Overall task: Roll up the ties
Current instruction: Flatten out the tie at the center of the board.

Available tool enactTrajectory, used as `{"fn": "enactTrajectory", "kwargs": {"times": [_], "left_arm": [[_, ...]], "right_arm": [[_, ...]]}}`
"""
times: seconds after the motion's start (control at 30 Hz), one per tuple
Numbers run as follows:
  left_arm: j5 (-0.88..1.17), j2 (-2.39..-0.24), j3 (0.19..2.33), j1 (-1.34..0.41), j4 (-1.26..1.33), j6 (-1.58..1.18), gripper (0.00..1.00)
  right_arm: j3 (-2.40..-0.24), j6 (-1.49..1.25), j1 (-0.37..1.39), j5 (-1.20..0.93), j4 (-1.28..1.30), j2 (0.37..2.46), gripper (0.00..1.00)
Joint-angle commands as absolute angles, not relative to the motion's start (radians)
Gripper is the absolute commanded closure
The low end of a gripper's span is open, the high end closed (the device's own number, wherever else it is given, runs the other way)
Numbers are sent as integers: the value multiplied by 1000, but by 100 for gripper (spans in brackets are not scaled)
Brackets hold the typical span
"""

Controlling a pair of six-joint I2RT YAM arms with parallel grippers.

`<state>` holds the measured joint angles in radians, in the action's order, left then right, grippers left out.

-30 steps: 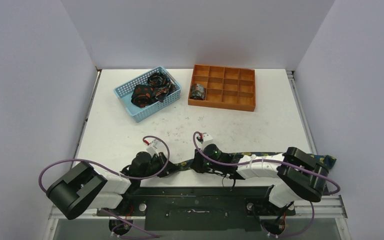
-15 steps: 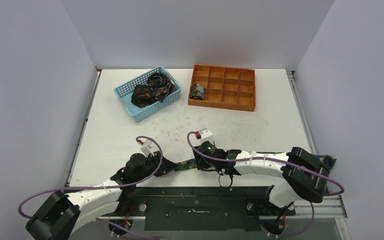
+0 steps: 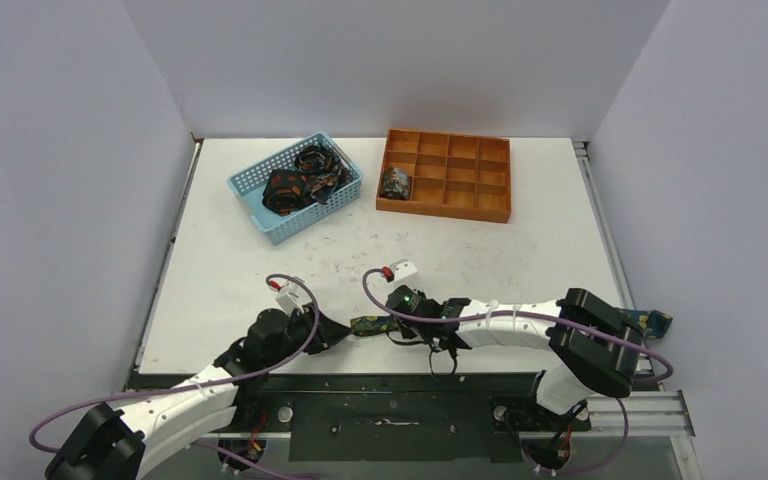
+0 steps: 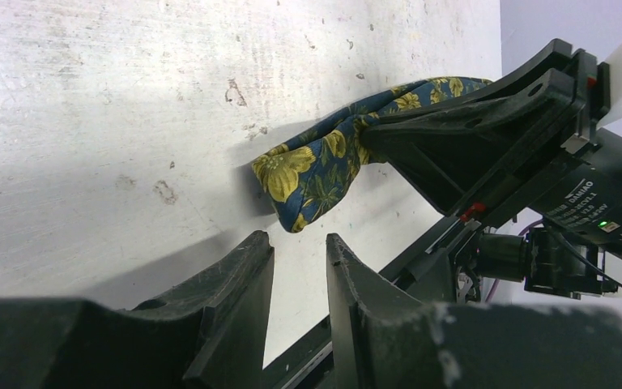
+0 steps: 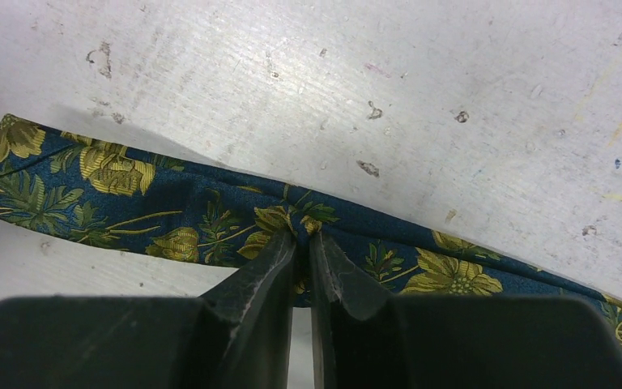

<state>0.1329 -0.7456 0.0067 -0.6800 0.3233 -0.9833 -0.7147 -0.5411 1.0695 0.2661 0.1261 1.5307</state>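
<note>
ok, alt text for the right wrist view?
Right gripper, jaws nearly shut, pinches the near edge of a navy tie printed with yellow-green flowers. The tie lies flat, running diagonally across a scuffed white table.

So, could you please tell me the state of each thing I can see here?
floral tie, unrolled on the table
right hand, shut on the floral tie
left hand, open, empty, near the tie's end
basket ties, loosely bundled in the blue basket
rolled tie, rolled, in the leftmost column of the orange tray
</note>
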Motion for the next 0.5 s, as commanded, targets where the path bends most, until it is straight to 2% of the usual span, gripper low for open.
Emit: {"fn": "enactTrajectory", "kwargs": {"times": [0.0, 0.13, 0.2, 0.33, 0.4, 0.47], "left_arm": [[120, -739, 5, -684, 328, -973, 71], [120, -741, 2, -684, 328, -975, 72], [120, -741, 2, -684, 329, -977, 71], [120, -742, 0, -684, 330, -976, 70], [121, -740, 2, -684, 327, -976, 67], [123, -732, 8, -684, 323, -977, 66]], "right_arm": [[-764, -523, 1078, 331, 171, 1515, 87], [-768, -506, 1077, 345, 171, 1496, 85], [-770, -497, 1077, 338, 170, 1503, 81], [-760, -513, 1078, 337, 171, 1505, 53], [-752, -529, 1079, 347, 166, 1478, 46], [-754, -545, 1078, 357, 165, 1441, 45]]}}
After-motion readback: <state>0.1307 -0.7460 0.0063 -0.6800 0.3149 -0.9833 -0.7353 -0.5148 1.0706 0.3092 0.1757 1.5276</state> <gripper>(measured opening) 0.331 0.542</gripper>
